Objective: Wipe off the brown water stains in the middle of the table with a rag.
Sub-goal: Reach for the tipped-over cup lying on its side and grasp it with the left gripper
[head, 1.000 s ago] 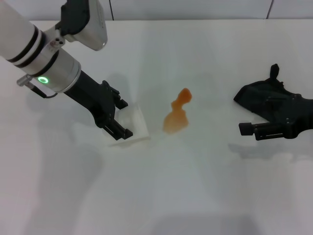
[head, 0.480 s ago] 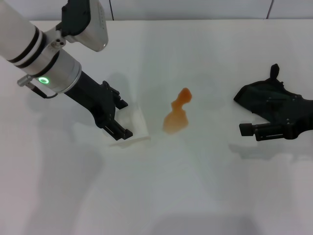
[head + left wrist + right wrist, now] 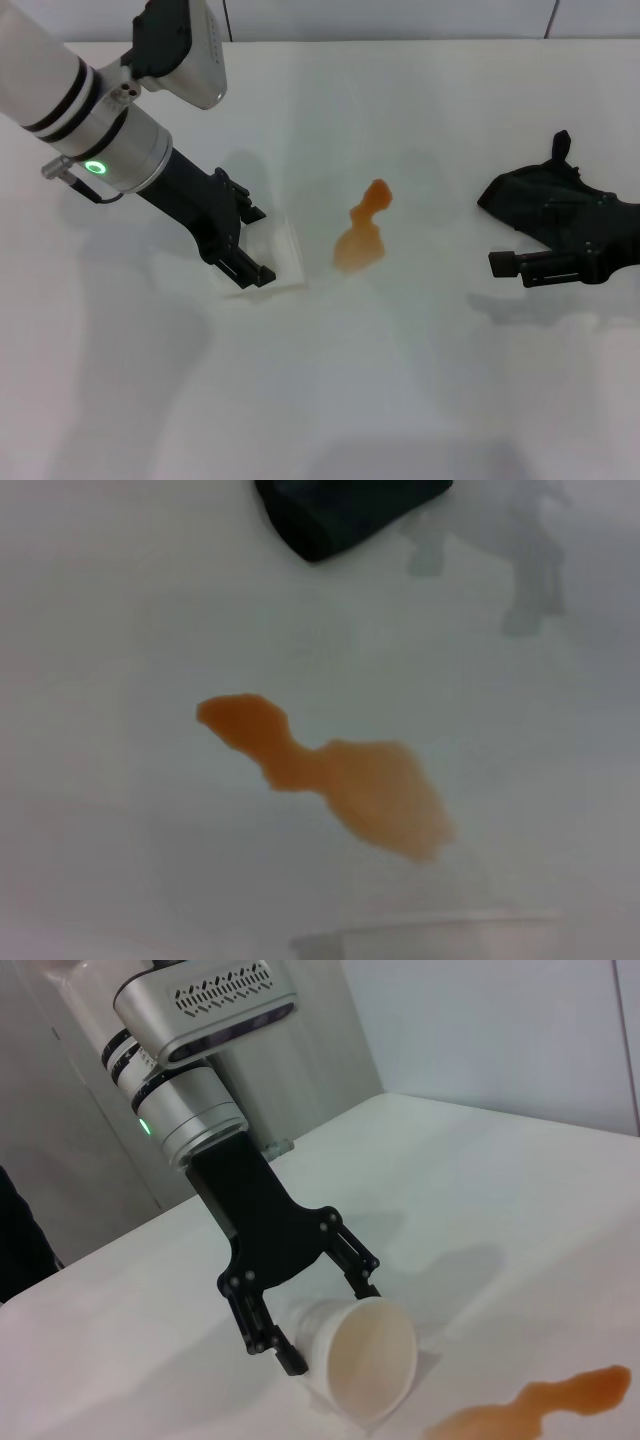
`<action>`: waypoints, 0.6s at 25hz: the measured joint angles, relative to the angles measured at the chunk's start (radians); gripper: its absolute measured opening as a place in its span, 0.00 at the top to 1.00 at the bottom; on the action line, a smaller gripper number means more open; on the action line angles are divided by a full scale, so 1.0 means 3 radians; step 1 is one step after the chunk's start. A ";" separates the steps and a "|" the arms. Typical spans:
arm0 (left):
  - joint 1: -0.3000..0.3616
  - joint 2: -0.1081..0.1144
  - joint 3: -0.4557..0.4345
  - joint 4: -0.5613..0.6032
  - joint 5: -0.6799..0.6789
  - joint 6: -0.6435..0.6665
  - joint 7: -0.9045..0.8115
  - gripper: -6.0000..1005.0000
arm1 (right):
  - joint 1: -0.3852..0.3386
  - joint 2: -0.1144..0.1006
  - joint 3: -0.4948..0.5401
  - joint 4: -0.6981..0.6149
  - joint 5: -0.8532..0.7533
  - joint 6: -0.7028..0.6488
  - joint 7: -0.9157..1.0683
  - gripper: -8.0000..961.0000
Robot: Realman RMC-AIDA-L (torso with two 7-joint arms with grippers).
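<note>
The brown water stains (image 3: 362, 235) lie as one orange-brown blotch mid-table; they also show in the left wrist view (image 3: 330, 780) and the right wrist view (image 3: 540, 1405). The black rag (image 3: 535, 195) lies crumpled at the right, also seen in the left wrist view (image 3: 340, 510). My right gripper (image 3: 505, 238) hovers beside and partly over the rag, one finger clear of it, looking open. My left gripper (image 3: 255, 245) is left of the stains, open around a whitish cup (image 3: 283, 250) lying on its side, mouth toward the stains (image 3: 370, 1360).
The white table (image 3: 400, 380) stretches bare in front of the stains and between the stains and the rag. The left arm's white and silver forearm (image 3: 90, 110) reaches in from the far left corner.
The left arm and gripper have barely moved. The right gripper, rag and stains have not moved.
</note>
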 joint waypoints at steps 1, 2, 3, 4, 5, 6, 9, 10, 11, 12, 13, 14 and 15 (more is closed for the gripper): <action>0.0000 -0.0001 0.0000 0.0000 0.0000 -0.0002 0.0000 0.14 | 0.0000 0.0000 0.0000 0.0000 0.0000 0.0000 0.0000 0.09; 0.0000 -0.0001 0.0000 0.0000 -0.0001 -0.0004 -0.0003 0.14 | 0.0001 0.0000 0.0000 0.0000 0.0000 0.0000 0.0000 0.09; 0.0000 -0.0001 0.0000 0.0000 -0.0004 -0.0005 -0.0008 0.14 | 0.0001 0.0000 0.0000 0.0000 0.0000 0.0000 0.0000 0.09; 0.0000 -0.0001 0.0000 0.0000 -0.0006 -0.0006 -0.0015 0.14 | 0.0001 0.0000 0.0000 0.0000 0.0000 0.0000 0.0000 0.09; -0.0002 -0.0001 0.0000 -0.0001 -0.0007 -0.0006 -0.0022 0.14 | 0.0001 0.0000 0.0001 0.0000 0.0000 0.0000 0.0000 0.09; -0.0003 -0.0001 0.0000 -0.0001 -0.0007 -0.0006 -0.0028 0.17 | 0.0000 0.0000 0.0002 -0.0001 0.0000 0.0000 0.0000 0.09; -0.0007 0.0000 0.0000 -0.0001 -0.0003 -0.0006 -0.0039 0.25 | 0.0002 0.0000 0.0005 -0.0005 0.0000 0.0000 0.0000 0.09; -0.0007 0.0001 0.0000 -0.0002 -0.0003 -0.0005 -0.0039 0.28 | 0.0002 0.0000 0.0005 -0.0005 0.0000 0.0000 0.0000 0.09; -0.0008 0.0001 0.0000 -0.0002 -0.0004 -0.0003 -0.0040 0.31 | 0.0003 0.0000 0.0005 -0.0005 0.0000 0.0001 0.0000 0.09; -0.0008 0.0001 0.0000 -0.0002 -0.0007 0.0002 -0.0040 0.32 | 0.0003 0.0000 0.0005 -0.0004 0.0000 0.0002 0.0000 0.09; -0.0008 0.0000 0.0000 -0.0007 -0.0013 0.0008 -0.0040 0.33 | 0.0003 0.0000 0.0005 -0.0004 0.0000 0.0002 0.0000 0.09; -0.0006 -0.0001 0.0000 -0.0011 -0.0017 0.0011 -0.0041 0.34 | 0.0002 0.0000 0.0005 -0.0004 0.0000 0.0003 0.0000 0.09; -0.0003 -0.0002 -0.0001 -0.0018 -0.0024 0.0012 -0.0041 0.35 | 0.0001 0.0000 0.0005 -0.0004 0.0000 0.0004 0.0000 0.09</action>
